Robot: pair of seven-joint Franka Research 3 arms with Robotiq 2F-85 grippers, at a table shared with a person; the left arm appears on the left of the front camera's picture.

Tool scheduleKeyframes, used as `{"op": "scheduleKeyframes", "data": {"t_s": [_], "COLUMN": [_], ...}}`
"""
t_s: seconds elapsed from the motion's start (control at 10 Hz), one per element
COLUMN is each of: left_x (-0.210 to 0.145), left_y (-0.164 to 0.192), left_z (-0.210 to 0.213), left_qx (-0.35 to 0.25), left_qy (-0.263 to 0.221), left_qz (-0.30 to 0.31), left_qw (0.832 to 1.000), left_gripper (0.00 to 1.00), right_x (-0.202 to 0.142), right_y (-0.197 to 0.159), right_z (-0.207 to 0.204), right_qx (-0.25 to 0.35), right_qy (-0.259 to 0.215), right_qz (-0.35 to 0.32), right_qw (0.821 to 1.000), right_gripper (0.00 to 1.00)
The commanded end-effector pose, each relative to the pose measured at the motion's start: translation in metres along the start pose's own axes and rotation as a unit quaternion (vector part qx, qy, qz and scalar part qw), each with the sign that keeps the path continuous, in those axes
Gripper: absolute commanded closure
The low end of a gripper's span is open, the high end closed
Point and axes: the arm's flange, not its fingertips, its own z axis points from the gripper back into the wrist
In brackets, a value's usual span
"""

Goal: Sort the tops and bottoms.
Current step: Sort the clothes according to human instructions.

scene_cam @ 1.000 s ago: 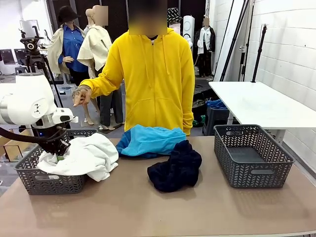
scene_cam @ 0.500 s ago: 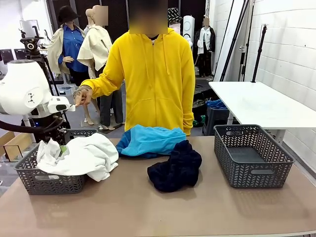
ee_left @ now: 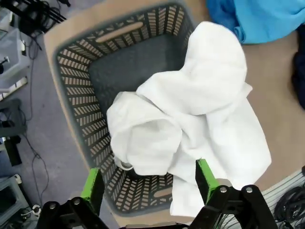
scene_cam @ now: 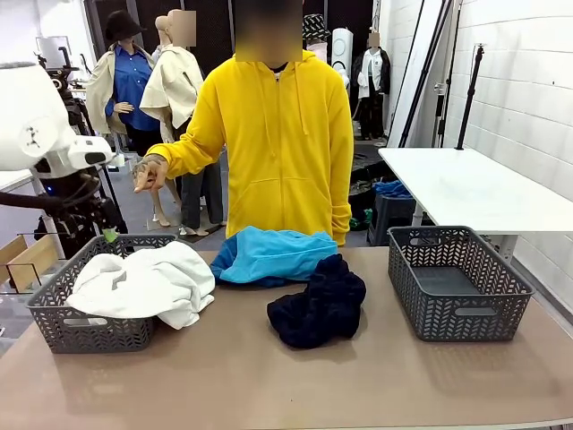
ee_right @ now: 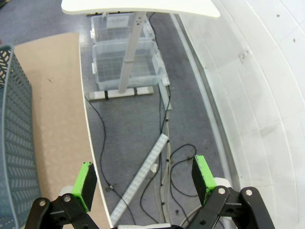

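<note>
Two open hands, and neither holds a thing. Our left hand [ee_left: 147, 183] hangs with its green pads spread above the left basket [ee_left: 71, 71]. The white shirt [ee_left: 190, 109] lies there, part inside and part spilled over the rim onto the tabletop [scene_cam: 269, 385]. Our right hand [ee_right: 143, 179], pads just as wide apart, hangs off the tabletop's end beside the right basket [scene_cam: 466, 309], which has nothing in it. We judge the first top to be as good as sorted, with its overhang perhaps wanting a tuck. The blue tops [scene_cam: 269, 255] come next. They sit in a heap at the far middle of the tabletop, and we cannot tell how many pieces it holds. The navy bottoms [scene_cam: 318, 305] lie bunched just in front of that heap, touching it, so the next reach calls for a pinch on a blue fold alone and a lift clear of the dark cloth. The bottoms look bound for the right basket. Across the bare brown tabletop a person in a yellow hoodie [scene_cam: 277, 143] stands with one hand [scene_cam: 146, 173] raised at the side. To the right are a white side table [scene_cam: 466, 184], clear bins [ee_right: 126, 62] beneath it and cables [ee_right: 167, 157] on the grey floor, all against a white block wall.
</note>
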Motion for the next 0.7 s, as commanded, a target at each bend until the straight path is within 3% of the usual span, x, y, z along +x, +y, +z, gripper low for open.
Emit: {"op": "scheduleKeyframes", "data": {"t_s": [0.0, 0.2, 0.6], "left_x": [0.006, 0.008, -0.017], "left_y": [0.02, 0.063, 0.182], "left_z": [0.013, 0.033, 0.055], "left_qx": [-0.003, 0.015, -0.01], "left_qy": [-0.005, -0.022, -0.04], "left_qz": [-0.009, 0.02, 0.149], "left_qw": [1.0, 0.999, 0.988], "left_gripper": [0.0, 0.0, 0.0], "right_x": [0.0, 0.0, 0.0], "right_y": [0.0, 0.0, 0.0], "right_z": [0.0, 0.0, 0.0], "right_qx": [0.0, 0.0, 0.0], "right_qy": [0.002, 0.002, 0.002], "right_qz": [0.006, 0.006, 0.006], "right_qw": [1.0, 1.0, 1.0], "right_gripper": [0.0, 0.0, 0.0]}}
